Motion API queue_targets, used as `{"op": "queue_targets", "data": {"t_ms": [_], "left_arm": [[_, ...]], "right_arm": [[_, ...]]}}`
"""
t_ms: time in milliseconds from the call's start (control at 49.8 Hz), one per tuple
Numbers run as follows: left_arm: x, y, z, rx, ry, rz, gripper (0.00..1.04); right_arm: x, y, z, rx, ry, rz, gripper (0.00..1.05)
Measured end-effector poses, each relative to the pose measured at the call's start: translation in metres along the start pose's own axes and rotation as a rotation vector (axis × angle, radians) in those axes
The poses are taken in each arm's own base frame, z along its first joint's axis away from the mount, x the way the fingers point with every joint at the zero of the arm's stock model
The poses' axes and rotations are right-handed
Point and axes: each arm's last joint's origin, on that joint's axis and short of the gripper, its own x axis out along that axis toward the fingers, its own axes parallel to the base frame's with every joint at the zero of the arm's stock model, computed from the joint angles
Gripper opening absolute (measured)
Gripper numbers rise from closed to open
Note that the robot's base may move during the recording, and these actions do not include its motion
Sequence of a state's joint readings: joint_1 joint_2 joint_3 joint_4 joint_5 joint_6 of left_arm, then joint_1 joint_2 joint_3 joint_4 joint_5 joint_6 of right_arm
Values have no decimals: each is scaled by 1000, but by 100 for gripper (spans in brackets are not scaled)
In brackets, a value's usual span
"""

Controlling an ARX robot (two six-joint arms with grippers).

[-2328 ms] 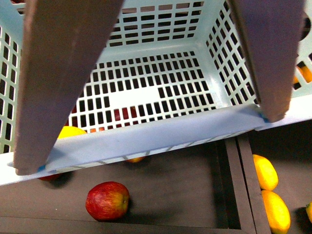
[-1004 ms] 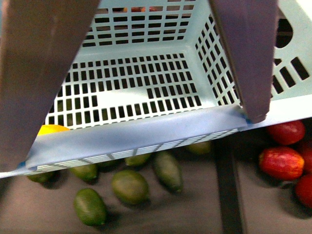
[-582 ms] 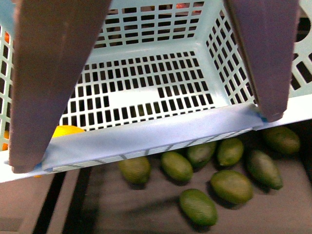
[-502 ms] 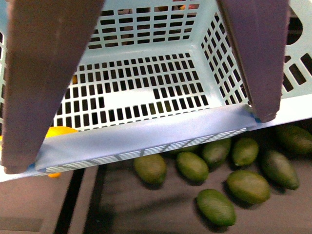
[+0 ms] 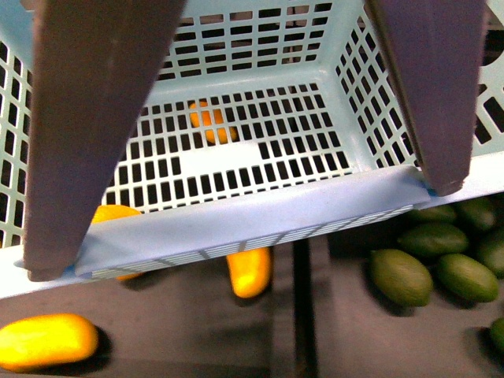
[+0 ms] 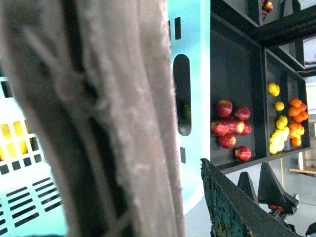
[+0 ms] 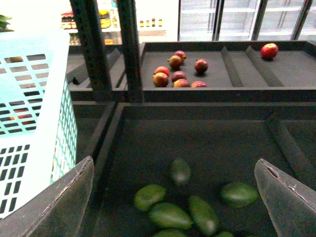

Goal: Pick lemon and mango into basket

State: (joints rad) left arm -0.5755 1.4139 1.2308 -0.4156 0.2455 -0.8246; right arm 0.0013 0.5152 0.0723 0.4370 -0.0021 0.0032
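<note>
Right gripper (image 7: 174, 165) hangs wide open and empty over green fruits (image 7: 168, 215), with the basket (image 7: 29, 98) just beside it. For the left gripper (image 6: 219, 200), I cannot tell the grip. The lemon (image 5: 113, 213) lies inside the basket, and the mango (image 5: 46, 341) lies on the table (image 5: 181, 331) below.

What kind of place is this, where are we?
Likely a grocery store's produce section: dark bins hold sorted green fruit and red apples, glass-door coolers stand behind, plus a teal shopping basket.

Smooth grey jaws, rough dark jaws
</note>
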Motion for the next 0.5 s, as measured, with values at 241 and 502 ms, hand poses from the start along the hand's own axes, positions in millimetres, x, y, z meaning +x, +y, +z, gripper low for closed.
{"op": "queue_targets", "data": {"t_ms": [241, 502], "left_arm": [[0, 0, 0, 1, -1, 1, 28], [0, 0, 0, 1, -2, 2, 28]], "right_arm": [[0, 0, 0, 0, 0, -3, 96], [0, 0, 0, 0, 0, -3, 96]]}}
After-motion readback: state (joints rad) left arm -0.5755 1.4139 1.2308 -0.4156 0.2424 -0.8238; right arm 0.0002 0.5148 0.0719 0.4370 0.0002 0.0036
